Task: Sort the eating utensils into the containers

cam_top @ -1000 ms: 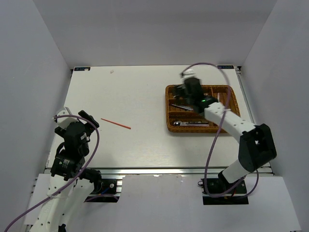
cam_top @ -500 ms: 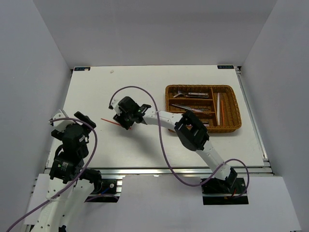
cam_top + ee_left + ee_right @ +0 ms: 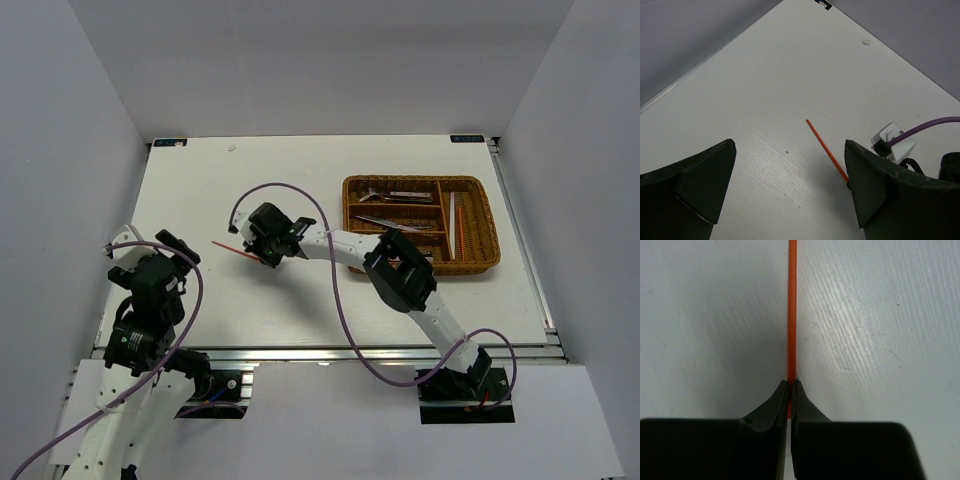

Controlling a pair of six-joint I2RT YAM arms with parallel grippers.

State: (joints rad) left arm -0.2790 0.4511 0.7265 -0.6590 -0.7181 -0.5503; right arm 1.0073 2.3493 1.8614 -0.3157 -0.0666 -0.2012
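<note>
Right gripper pinched shut on the orange chopstick near one end; stick low on the table, well left of the wicker tray. Left gripper wide open, idle. Lift gently and level, since the long free end could pivot, then carry it to the narrow section with the white chopstick

On the table, chopstick well left of tray (utensils inside).
</note>
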